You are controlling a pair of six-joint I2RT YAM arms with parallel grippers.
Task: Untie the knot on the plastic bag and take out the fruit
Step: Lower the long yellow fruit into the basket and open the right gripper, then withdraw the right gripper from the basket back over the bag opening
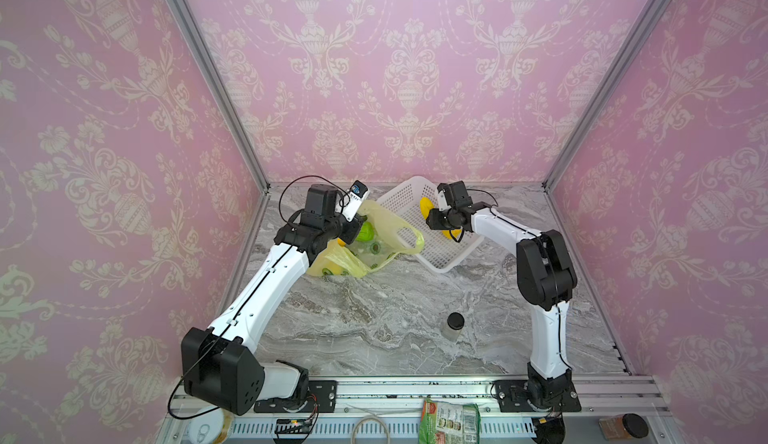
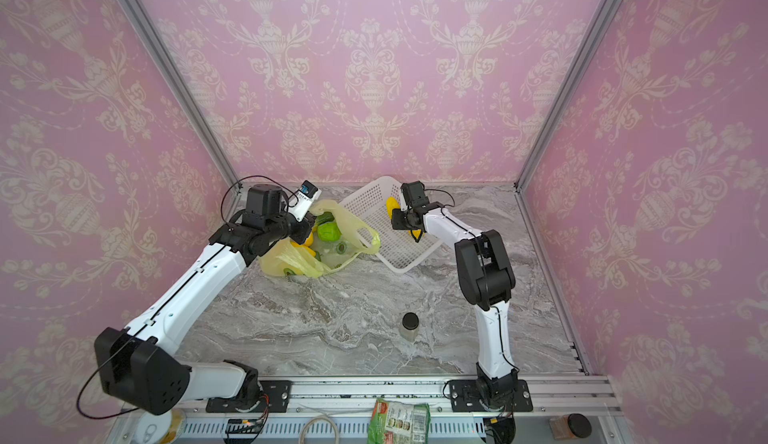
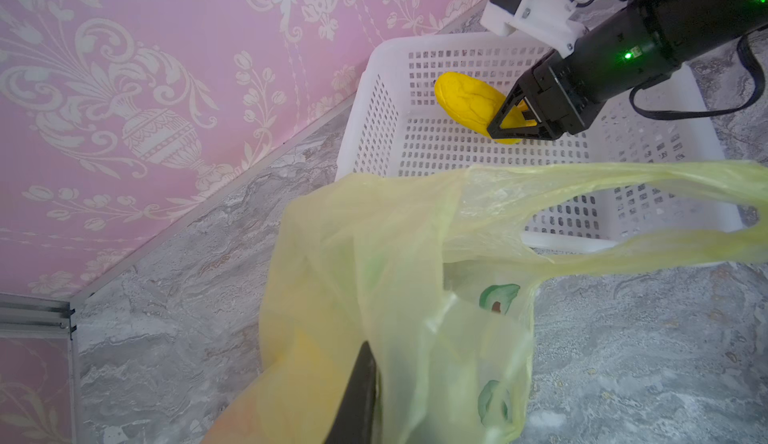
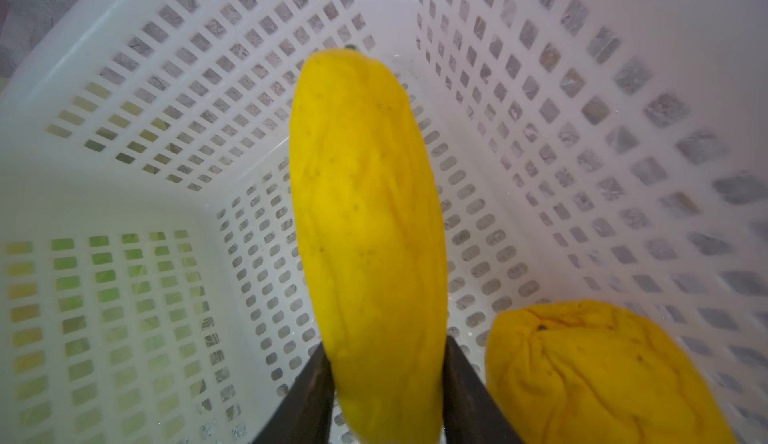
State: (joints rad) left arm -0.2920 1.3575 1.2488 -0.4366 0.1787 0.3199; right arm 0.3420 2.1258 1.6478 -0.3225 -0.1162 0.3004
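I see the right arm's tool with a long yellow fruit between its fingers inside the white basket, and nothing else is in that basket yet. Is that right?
Not quite: the white basket is not otherwise empty. The right wrist view shows a second, wrinkled yellow fruit lying in it, beside the long yellow fruit that the right tool has between its fingers.

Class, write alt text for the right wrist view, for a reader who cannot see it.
A long yellow fruit sits between the dark fingers of the right pincer, inside a white perforated basket. A second, wrinkled yellow fruit lies beside it in the basket.
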